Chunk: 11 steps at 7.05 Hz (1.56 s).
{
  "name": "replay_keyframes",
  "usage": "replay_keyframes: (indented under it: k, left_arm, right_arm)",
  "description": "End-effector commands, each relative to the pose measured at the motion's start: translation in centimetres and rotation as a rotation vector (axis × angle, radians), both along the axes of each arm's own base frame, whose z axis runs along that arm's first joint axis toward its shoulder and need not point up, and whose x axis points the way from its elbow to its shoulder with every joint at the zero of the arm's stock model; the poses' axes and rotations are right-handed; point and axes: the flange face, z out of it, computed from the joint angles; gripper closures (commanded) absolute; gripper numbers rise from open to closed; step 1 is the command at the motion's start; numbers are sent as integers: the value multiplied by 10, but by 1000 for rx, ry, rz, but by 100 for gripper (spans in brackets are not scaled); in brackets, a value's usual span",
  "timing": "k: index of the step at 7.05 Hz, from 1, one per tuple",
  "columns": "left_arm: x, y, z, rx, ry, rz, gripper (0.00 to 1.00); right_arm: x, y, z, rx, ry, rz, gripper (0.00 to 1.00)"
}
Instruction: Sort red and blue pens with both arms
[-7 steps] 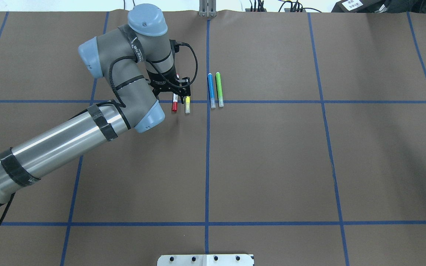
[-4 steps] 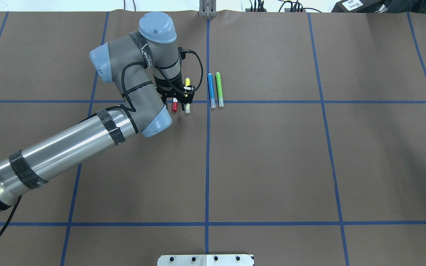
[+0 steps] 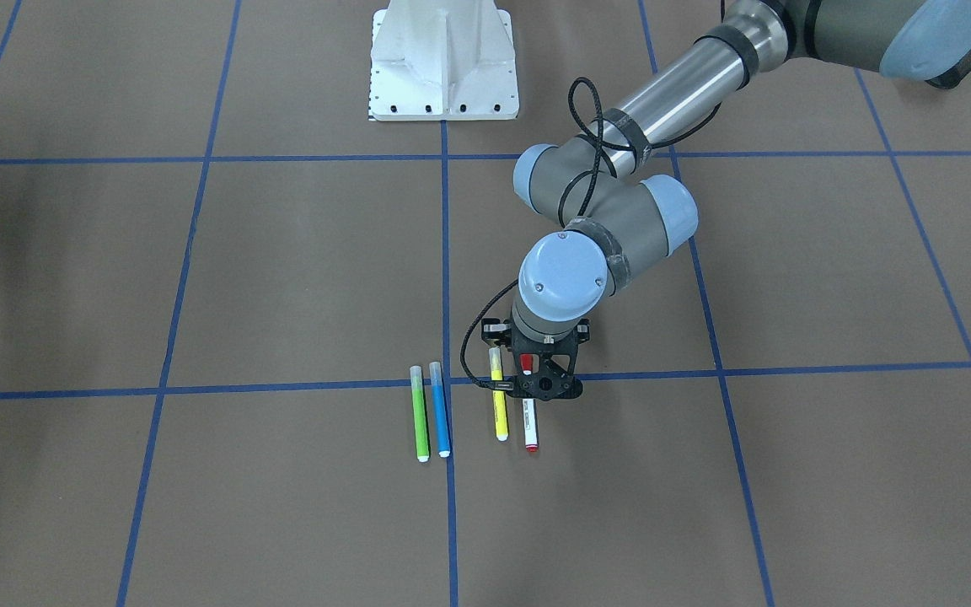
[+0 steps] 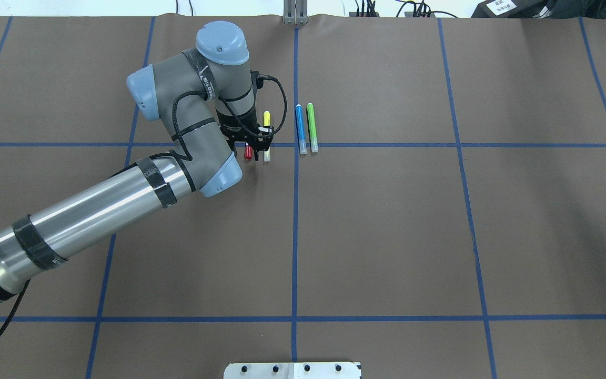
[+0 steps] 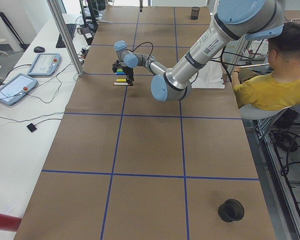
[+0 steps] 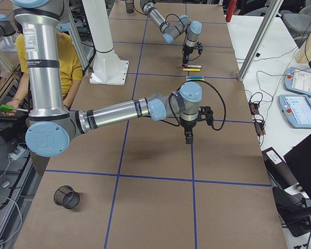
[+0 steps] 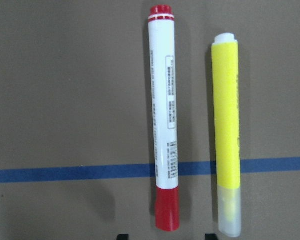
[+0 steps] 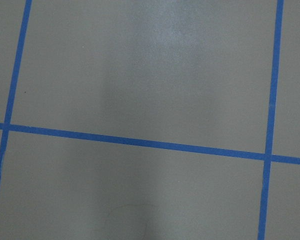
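The red pen [image 7: 165, 125], white-barrelled with a red cap, lies on the brown table beside a yellow marker [image 7: 226, 125]. My left gripper [image 4: 253, 149] hovers right over it, open, with one fingertip on each side of the red cap and nothing held. From the front, the left gripper [image 3: 546, 388] covers part of the red pen [image 3: 530, 428]. The blue pen [image 4: 300, 129] lies just right of the centre line, next to a green marker [image 4: 311, 126]. My right gripper [image 6: 188, 139] hangs above bare table far to the right; I cannot tell whether it is open or shut.
A black mesh cup [image 5: 231, 210] stands near the table's left end, and another [image 6: 66, 196] near the right end. A person in a yellow shirt [image 5: 270, 85] sits beside the robot. The white base plate [image 3: 443, 59] is on the robot's side.
My left arm moved down, uncovering the far end of the yellow marker, then settled slightly closer over the red pen. The pens have not moved.
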Motion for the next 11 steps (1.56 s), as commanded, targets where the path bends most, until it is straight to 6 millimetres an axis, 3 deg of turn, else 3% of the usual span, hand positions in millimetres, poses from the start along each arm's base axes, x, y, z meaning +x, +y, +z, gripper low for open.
replay_keyframes:
  k: [1, 9, 10, 11]
  left_arm:
    - [1, -3, 1, 6, -6, -8, 44]
    - [10, -13, 9, 28, 8, -41, 47]
    - [11, -13, 5, 29, 10, -42, 53]
    - [11, -13, 2, 30, 11, -42, 66]
  right_arm:
    - [0, 0, 0, 0, 0, -1, 0]
    - [-2, 1, 1, -1, 2, -3, 0]
    - [-3, 1, 1, -2, 0, -5, 0]
    - [-3, 1, 1, -2, 0, -5, 0]
